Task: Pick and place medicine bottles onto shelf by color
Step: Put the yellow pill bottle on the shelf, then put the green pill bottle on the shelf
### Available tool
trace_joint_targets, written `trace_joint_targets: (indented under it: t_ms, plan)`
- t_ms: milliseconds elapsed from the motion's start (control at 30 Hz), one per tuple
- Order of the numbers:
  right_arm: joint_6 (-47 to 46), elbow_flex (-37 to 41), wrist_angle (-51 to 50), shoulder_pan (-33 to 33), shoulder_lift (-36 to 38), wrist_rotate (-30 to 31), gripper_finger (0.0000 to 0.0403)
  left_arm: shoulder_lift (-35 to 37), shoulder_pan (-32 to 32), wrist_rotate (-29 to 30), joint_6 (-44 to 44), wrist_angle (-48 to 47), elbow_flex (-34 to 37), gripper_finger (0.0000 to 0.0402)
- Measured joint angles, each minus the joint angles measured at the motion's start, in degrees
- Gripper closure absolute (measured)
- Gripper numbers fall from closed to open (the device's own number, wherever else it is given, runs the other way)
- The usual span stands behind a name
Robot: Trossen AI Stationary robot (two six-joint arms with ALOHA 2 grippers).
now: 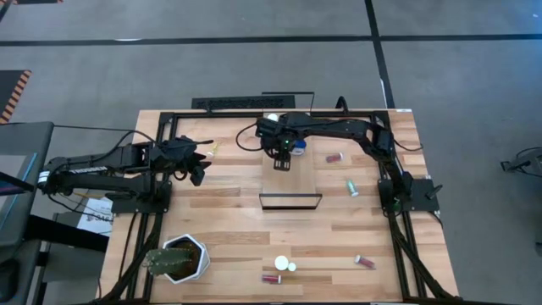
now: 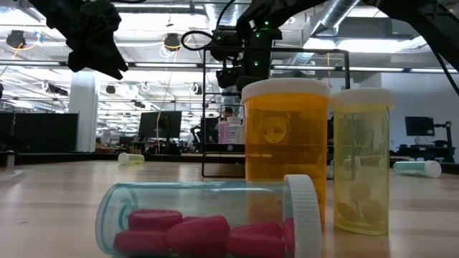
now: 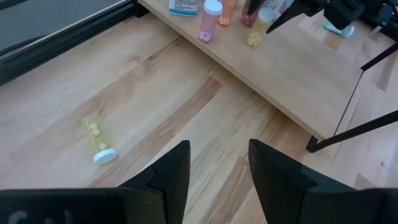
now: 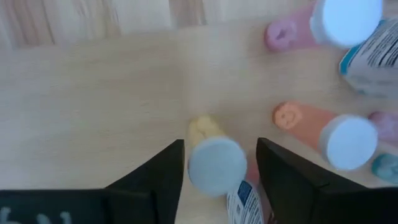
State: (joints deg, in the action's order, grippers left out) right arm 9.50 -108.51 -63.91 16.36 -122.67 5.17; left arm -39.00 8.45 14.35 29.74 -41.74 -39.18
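Note:
The shelf point(image 1: 292, 182), a light-wood board with a dark frame at its near end, lies mid-table. My right gripper point(image 1: 284, 159) hangs over its far part, pointing down and open. A yellow bottle with a white cap point(image 4: 214, 163) stands upright on the shelf between its fingers, with a small gap on each side. Beside it on the shelf are a pink bottle point(image 4: 323, 25), an orange bottle point(image 4: 323, 134) and a blue-labelled white bottle point(image 4: 373, 56). My left gripper point(image 1: 196, 165) waits open above the table's left part, holding nothing, and a yellow bottle point(image 3: 99, 140) lies on the table nearby.
Loose bottles lie on the table: a red one point(image 1: 334, 158) and a teal one point(image 1: 351, 187) right of the shelf, and a red one point(image 1: 364, 262) at the near right. A white-capped bottle point(image 1: 281, 263) and a red one point(image 1: 271, 278) are near the front. A potted plant point(image 1: 182, 258) stands at the near left.

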Motion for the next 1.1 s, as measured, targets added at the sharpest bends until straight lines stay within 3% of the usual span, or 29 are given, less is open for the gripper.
trace_joint_targets:
  t_ms: [167, 500, 667, 867, 1100]
  plan:
    - [0.0, -2.6, -5.8, -0.3, 0.1, 0.0, 0.0159, 0.0, 0.0, 0.0, 0.0, 0.0, 0.0, 0.0252]
    - [-2.5, -9.1, -17.5, -0.8, 0.2, 0.0, 0.0159, 0.0, 0.0, 0.0, 1.0, 0.0, 0.0, 0.0252]
    - [-5.5, -8.4, -24.0, -1.4, 1.6, 0.0, 0.0159, 0.0, 0.0, 0.0, 1.4, 0.0, 0.0, 0.0252]
    - [-9.4, 0.4, -25.9, -2.3, 9.5, -0.2, 0.0159, 0.0, 0.0, 1.1, 1.9, 0.3, 0.0, 0.0252]
    - [-20.0, 21.8, -15.8, -4.4, 28.2, -0.1, 0.0159, 0.0, 0.0, 2.9, 3.0, 0.9, 0.0, 0.0252]
